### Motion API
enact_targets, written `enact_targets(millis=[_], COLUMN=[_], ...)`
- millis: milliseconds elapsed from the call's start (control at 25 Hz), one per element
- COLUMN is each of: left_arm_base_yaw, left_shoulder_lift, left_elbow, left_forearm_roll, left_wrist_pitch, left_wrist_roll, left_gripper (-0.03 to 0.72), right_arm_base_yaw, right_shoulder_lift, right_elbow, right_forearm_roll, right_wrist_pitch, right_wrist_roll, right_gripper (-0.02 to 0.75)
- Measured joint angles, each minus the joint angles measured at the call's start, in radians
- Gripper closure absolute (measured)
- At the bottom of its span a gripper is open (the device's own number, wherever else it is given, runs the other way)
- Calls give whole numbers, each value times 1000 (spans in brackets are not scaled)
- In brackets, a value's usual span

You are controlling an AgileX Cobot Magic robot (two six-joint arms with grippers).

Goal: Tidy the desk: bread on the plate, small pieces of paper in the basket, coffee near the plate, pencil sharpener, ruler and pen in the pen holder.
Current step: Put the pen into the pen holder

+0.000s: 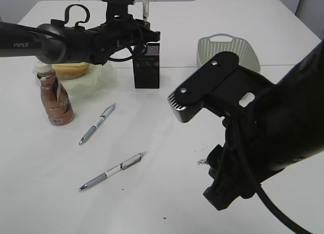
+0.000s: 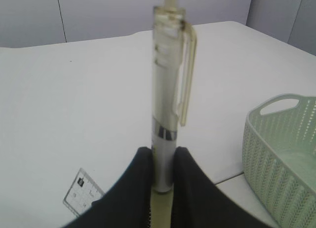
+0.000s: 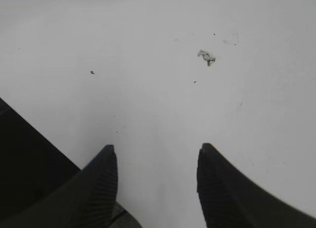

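- A pen [image 2: 165, 114] with a clear, pale barrel, a clip on its right side and a silver band low down stands upright, pinched between the two dark fingers [image 2: 136, 188] of the left gripper [image 2: 162, 188]
- In the exterior view that gripper [image 1: 147, 34] is above the black pen holder [image 1: 147, 67], with the pen [image 1: 146, 8] sticking up from it; whether the tip is inside the holder cannot be told
- Behind the left arm a bun [image 1: 71, 69] lies on a pale plate [image 1: 96, 77], and a brown coffee bottle [image 1: 55, 100] stands just in front of them
- Two more pens lie flat on the white table [image 1: 167, 132], well in front of the left gripper: one [image 1: 97, 123] nearer the bottle, one [image 1: 111, 171] closer to the camera
- A light green basket [image 1: 228, 49] sits to the gripper's right; a clear ruler's end sticks up at the lower left of the left wrist view
- The right gripper [image 3: 157, 181] hangs with its jaws apart and empty over bare table, a small scrap of paper [image 3: 206, 56] lying ahead of it
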Motion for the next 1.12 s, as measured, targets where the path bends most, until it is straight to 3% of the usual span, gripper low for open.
enact_targets(millis=[480,600,840,1120], left_arm_base_yaw=[0,0,0,0], left_shoulder_lift=[9,9,9,-6], left_elbow=[0,0,0,0], left_forearm_roll=[18,18,18,18], left_wrist_pitch=[52,54,60,74], left_wrist_roll=[-2,-2,-2,-3], left_gripper=[564,516,323,290], right_arm_base_yaw=[1,1,1,1], right_shoulder_lift=[0,0,0,0], right_elbow=[0,0,0,0], right_forearm_roll=[0,0,0,3], right_wrist_pitch=[-28,-33,-36,-40], right_wrist_roll=[2,2,2,2], right_gripper=[354,354,354,354])
